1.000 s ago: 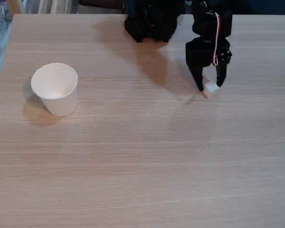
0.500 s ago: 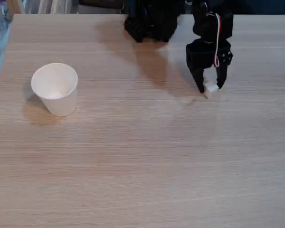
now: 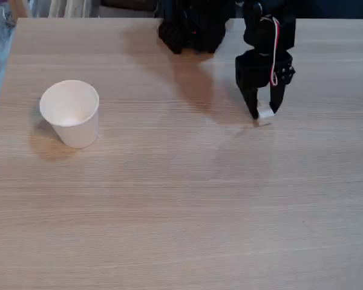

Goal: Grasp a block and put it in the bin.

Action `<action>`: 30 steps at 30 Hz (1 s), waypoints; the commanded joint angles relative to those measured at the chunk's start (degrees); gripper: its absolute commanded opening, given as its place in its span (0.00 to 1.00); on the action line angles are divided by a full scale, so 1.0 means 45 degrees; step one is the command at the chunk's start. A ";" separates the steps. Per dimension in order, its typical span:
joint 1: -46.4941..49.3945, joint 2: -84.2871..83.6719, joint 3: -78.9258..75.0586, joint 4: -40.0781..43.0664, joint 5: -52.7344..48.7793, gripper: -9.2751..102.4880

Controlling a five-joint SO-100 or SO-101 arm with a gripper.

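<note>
The block [image 3: 266,113], a tiny white cube, sits between the two black fingertips of my gripper [image 3: 264,112] at the back right of the table. The gripper points down at a slight tilt and its fingers press the cube from both sides. The cube sits at or just above the wood, with a small shadow under it. The bin [image 3: 71,113], a white paper cup with a wide round rim, stands upright at the left of the table, far from the gripper.
The arm's black base [image 3: 190,27] stands at the back edge of the wooden table [image 3: 181,205]. A red and white cable [image 3: 274,48] runs down the wrist. The table's left edge [image 3: 0,78] lies close to the cup.
The fingers have drawn closer together around the cube, and gripper and cube have barely moved. The cup has not moved.
</note>
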 commanded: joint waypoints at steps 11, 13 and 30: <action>0.2070 0.2402 -0.0254 0.1387 -0.1699 0.12; 0.2539 0.2930 -0.0195 0.1680 -0.1914 0.12; 0.7422 0.6777 -0.0469 0.4102 -0.3516 0.08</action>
